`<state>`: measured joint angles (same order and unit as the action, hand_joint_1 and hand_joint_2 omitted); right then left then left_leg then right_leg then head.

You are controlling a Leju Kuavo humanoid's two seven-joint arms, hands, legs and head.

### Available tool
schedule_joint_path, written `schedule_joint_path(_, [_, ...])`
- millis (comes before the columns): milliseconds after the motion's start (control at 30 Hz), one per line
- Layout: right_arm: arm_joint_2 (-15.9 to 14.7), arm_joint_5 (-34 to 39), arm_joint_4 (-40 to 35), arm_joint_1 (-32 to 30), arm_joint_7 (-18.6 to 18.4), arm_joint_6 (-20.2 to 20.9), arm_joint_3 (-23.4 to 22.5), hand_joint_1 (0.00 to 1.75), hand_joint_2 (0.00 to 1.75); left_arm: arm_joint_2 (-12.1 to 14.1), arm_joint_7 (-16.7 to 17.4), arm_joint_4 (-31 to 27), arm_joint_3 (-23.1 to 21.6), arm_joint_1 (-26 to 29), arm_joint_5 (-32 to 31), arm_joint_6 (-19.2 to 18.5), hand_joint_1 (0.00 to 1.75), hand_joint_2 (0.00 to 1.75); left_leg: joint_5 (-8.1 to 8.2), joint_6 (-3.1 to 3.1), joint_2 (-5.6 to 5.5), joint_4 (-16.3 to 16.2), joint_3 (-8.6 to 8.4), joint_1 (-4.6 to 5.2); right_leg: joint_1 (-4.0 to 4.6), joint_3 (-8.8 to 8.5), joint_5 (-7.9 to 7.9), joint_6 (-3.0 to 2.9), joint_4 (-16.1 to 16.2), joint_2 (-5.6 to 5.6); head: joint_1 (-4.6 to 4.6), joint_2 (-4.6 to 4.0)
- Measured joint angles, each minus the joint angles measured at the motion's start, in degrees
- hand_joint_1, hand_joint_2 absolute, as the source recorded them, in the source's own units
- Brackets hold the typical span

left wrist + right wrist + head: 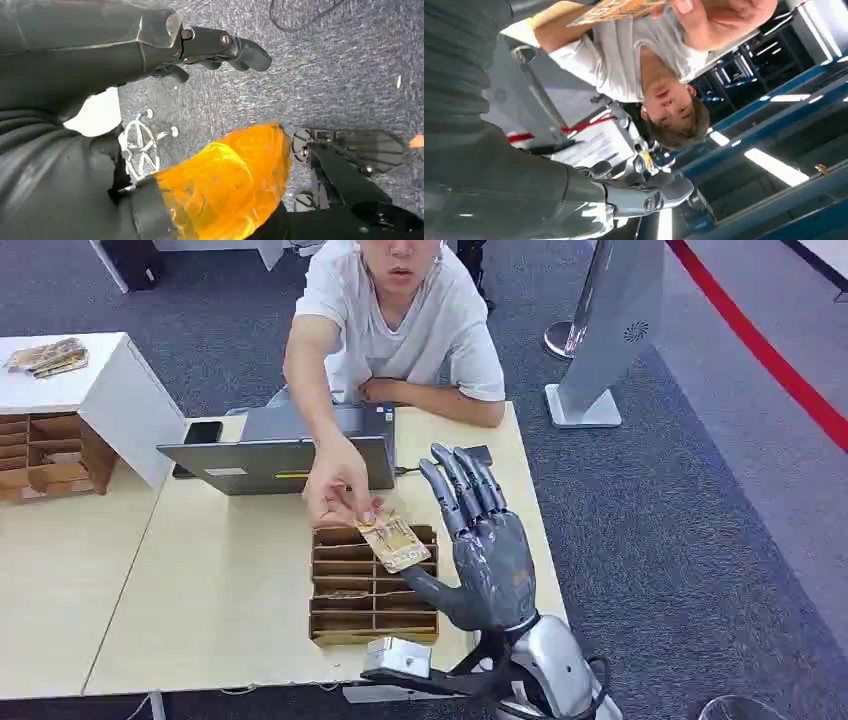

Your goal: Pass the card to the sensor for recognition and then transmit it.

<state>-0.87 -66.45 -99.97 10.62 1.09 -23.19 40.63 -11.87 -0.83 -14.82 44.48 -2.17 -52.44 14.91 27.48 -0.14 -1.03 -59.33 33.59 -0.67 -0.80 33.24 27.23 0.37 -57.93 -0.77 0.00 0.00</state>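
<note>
Right hand: raised palm-forward beside the wooden tray, fingers spread, holding nothing, likely posed to receive.
Card: pinched in a person's hand, held over the tray's far end, just short of the robot's thumb; not yet handed over.
Tray: slotted; one slot seems to hold a card, others unclear.
Laptop: behind the tray.
Left hand: hanging over carpet, fingers nearly straight, nothing in them.
</note>
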Motion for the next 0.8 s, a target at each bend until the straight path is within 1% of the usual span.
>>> schedule_joint_path(133, [0.5,-3.4,1.3,0.6,-1.6,-0.7,0.3,0.00,1.75,0.0,0.2,0.0,0.0,0.0,-0.5,-0.2,0.00,0.00,0.00,0.00,0.00,0.0,0.00,0.00,0.00,0.00,0.00,0.00,0.0,0.00,0.02,0.00])
schedule_joint_path(433, [0.8,-4.5,2.5,1.0,-2.4,-0.8,0.5,0.00,1.75,0.0,0.3,0.0,0.0,0.0,-0.9,-0.6,0.00,0.00,0.00,0.00,0.00,0.0,0.00,0.00,0.00,0.00,0.00,0.00,0.0,0.00,0.00,0.00])
schedule_joint_path(467, [0.8,-4.5,2.6,1.0,-2.4,-0.8,0.5,0.19,1.75,0.0,0.3,0.0,0.0,0.0,-0.9,-0.6,0.00,0.00,0.00,0.00,0.00,0.0,0.00,0.00,0.00,0.00,0.00,0.00,0.0,0.00,0.02,0.00])
schedule_joint_path(500, [0.8,-4.6,2.6,1.0,-2.5,-0.8,0.5,1.12,1.75,0.0,0.3,0.0,0.0,0.0,-1.0,-0.6,0.00,0.00,0.00,0.00,0.00,0.0,0.00,0.00,0.00,0.00,0.00,0.00,0.0,0.00,0.02,0.00])
schedule_joint_path(533, [0.8,-4.6,2.6,1.0,-2.5,-0.8,0.6,1.34,1.75,0.0,0.4,0.0,0.0,0.0,-1.0,-0.7,0.00,0.00,0.00,0.00,0.00,0.0,0.00,0.00,0.00,0.00,0.00,0.00,0.0,0.00,0.02,0.00])
schedule_joint_path(600, [0.9,-4.8,2.7,1.0,-2.5,-0.7,0.6,1.57,1.75,0.0,0.5,0.0,0.0,0.0,-1.1,-0.7,0.00,0.00,0.00,0.00,0.00,0.0,0.00,0.00,0.00,0.00,0.00,0.00,0.0,0.00,0.02,0.00])
schedule_joint_path(633, [0.9,-4.8,2.7,1.0,-2.5,-0.6,0.6,1.64,1.75,0.0,0.5,0.0,0.0,0.0,-1.2,-0.8,0.00,0.00,0.00,0.00,0.00,0.0,0.00,0.00,0.00,0.00,0.00,0.00,0.0,0.00,0.00,0.00])
schedule_joint_path(667, [0.9,-4.8,2.7,1.0,-2.5,-0.6,0.6,1.64,1.75,0.0,0.6,0.0,0.0,0.0,-1.3,-0.9,0.00,0.00,0.00,0.00,0.00,0.0,0.00,0.00,0.00,0.00,0.00,0.00,0.0,0.00,0.02,0.00])
schedule_joint_path(700, [0.9,-4.9,2.8,1.0,-2.6,-0.5,0.6,1.69,1.75,0.0,0.7,0.0,0.0,0.0,-1.4,-0.9,0.00,0.00,0.00,0.00,0.00,0.0,0.00,0.00,0.00,0.00,0.00,0.00,0.0,0.00,0.00,0.00])
schedule_joint_path(800, [0.9,-4.8,2.8,1.0,-2.6,-0.4,0.6,1.68,1.75,0.0,0.7,-0.1,0.0,0.0,-1.6,-1.1,0.00,0.00,0.00,0.00,0.00,0.0,0.00,0.00,0.00,0.00,0.00,0.00,0.0,0.00,0.02,0.00])
